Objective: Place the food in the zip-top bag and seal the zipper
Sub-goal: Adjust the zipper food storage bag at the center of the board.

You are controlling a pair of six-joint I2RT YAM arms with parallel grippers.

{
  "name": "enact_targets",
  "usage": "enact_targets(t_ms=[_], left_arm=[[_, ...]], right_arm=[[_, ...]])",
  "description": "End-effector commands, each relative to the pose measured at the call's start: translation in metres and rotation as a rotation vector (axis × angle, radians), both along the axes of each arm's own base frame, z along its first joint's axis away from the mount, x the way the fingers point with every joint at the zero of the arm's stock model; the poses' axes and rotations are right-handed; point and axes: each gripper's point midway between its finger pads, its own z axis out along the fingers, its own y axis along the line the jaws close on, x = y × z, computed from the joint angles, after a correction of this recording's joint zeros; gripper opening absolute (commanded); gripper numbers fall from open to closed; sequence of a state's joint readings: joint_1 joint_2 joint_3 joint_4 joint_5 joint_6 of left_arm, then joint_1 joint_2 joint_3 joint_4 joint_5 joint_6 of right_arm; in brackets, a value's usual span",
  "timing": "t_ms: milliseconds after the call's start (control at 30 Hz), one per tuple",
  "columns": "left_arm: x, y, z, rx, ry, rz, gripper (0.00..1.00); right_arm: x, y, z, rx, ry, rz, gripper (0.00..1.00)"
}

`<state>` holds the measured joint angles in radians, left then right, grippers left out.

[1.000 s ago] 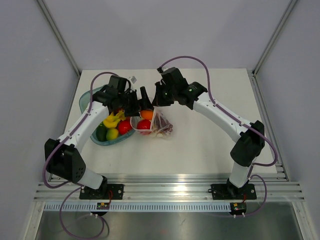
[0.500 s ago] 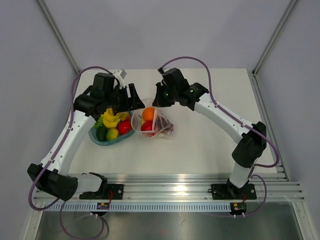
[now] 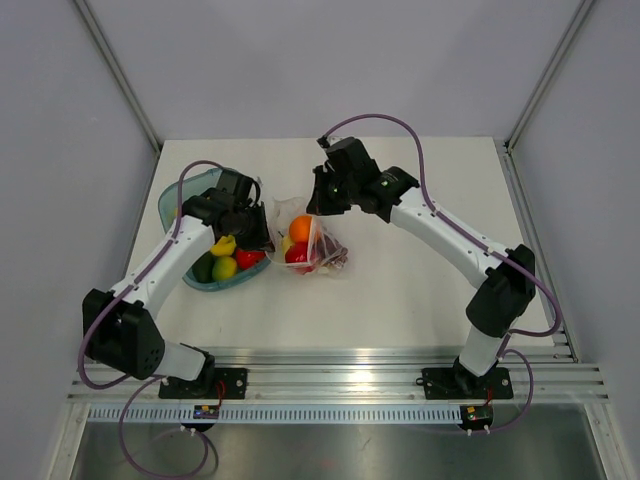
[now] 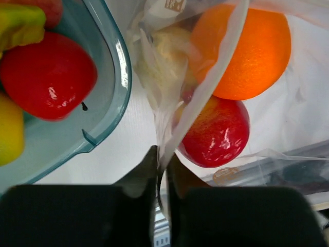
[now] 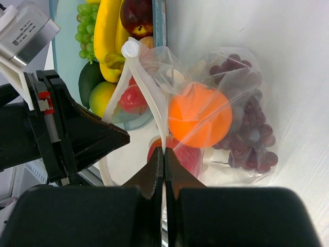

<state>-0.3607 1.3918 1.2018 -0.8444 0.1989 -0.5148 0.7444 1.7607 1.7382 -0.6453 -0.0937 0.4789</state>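
- Left claw point(image 4: 163, 160) nearly closed, pinching the zip-top bag point(image 3: 322, 248) by its rim; right claw point(image 5: 163, 154) shut on the zipper point(image 5: 148, 95) strip; thin film could slip free
- It lies on the worktop point(image 3: 410, 290) beside the bowl point(image 3: 176, 195); the orange point(image 4: 247, 51) crowding the mouth may roll out

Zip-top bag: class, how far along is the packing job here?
Done: orange, red apple and grapes sit inside the zip-top bag. In hand: left pincer and right pincer each pinch its mouth edge. Left: bananas, among others, lie in the bowl; mouth unsealed.
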Motion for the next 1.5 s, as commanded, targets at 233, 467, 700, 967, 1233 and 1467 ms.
enact_targets(t_ms=[233,467,700,967,1233,1467], left_arm=[[0.023,-0.043,0.124,-0.252,-0.271,-0.122,0.00],[0.039,-0.057,0.122,-0.296,-0.258,-0.154,0.00],[0.051,-0.062,0.045,-0.237,-0.105,-0.179,0.00],[0.053,-0.055,0.083,-0.185,-0.199,-0.252,0.00],[0.057,-0.022,0.072,0.023,-0.182,-0.306,0.06],[0.061,-0.022,0.073,0.014,-0.186,-0.285,0.29]], right_arm=[[0.022,-0.049,0.105,0.034,-0.259,-0.144,0.00],[0.016,-0.057,0.103,0.036,-0.259,-0.160,0.00],[0.016,-0.058,-0.011,-0.042,-0.051,-0.202,0.00],[0.019,-0.064,0.040,0.000,-0.161,-0.209,0.00],[0.023,-0.065,0.057,0.032,-0.184,-0.243,0.00],[0.022,-0.065,0.067,0.069,-0.197,-0.259,0.00]])
